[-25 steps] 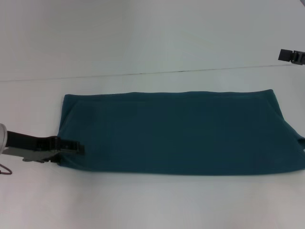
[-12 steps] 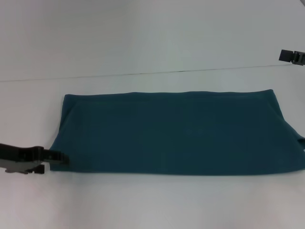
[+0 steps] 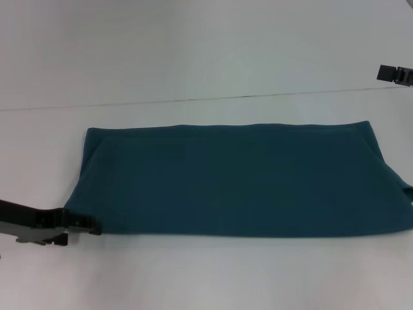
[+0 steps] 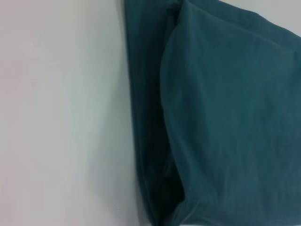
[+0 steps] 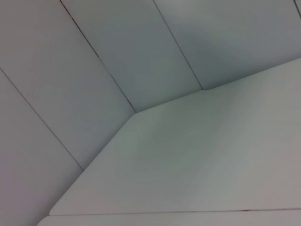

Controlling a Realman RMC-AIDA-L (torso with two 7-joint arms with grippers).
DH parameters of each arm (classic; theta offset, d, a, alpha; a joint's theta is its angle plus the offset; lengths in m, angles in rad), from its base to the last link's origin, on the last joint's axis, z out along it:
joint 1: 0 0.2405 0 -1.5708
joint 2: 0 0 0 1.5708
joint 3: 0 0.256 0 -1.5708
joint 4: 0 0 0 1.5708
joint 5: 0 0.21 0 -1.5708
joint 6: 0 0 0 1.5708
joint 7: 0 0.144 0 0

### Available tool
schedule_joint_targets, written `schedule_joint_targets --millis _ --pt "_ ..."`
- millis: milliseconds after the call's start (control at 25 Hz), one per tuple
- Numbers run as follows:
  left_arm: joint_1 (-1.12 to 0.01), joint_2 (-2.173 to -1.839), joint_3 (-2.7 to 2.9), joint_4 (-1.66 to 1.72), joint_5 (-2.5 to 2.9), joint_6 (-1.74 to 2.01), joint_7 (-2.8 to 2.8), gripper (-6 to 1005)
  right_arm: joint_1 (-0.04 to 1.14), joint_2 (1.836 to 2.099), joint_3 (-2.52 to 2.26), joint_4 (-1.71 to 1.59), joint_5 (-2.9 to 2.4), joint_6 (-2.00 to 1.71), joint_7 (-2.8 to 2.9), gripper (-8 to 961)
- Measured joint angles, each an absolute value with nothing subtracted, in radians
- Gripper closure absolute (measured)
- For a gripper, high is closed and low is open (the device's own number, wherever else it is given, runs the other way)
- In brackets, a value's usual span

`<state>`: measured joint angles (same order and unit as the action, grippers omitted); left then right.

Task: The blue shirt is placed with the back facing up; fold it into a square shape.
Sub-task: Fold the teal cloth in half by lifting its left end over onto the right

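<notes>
The blue shirt [image 3: 239, 177] lies flat on the white table [image 3: 193, 278], folded into a long band running left to right, plain side up. A sleeve tip pokes out at its right end. My left gripper [image 3: 93, 227] is low over the table at the shirt's near left corner, touching or just short of the cloth edge. The left wrist view shows the shirt's layered folded end [image 4: 225, 117] beside bare table. My right gripper [image 3: 382, 72] is parked high at the far right edge, away from the shirt.
A thin dark seam [image 3: 193, 100] crosses the table behind the shirt. The right wrist view shows only the white table's corner [image 5: 197, 165] and wall panels [image 5: 94, 52].
My left gripper drew back off the shirt's left edge, then moved nearer to me and back to the right, to the near left corner. The shirt's near left corner has shifted out to the left; the right arm has not moved.
</notes>
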<state>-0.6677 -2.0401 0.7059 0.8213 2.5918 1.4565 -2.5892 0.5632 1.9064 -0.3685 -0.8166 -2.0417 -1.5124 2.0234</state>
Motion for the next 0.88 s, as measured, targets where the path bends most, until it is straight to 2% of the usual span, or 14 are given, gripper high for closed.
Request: schedule_joint_targets --millis 880 --pt "-0.697 -2.039 0.722 0.775 2.620 1.396 -2.589 123 0.563 1.907 -0.365 -0.818 -2.042 -1.513 2.031 44"
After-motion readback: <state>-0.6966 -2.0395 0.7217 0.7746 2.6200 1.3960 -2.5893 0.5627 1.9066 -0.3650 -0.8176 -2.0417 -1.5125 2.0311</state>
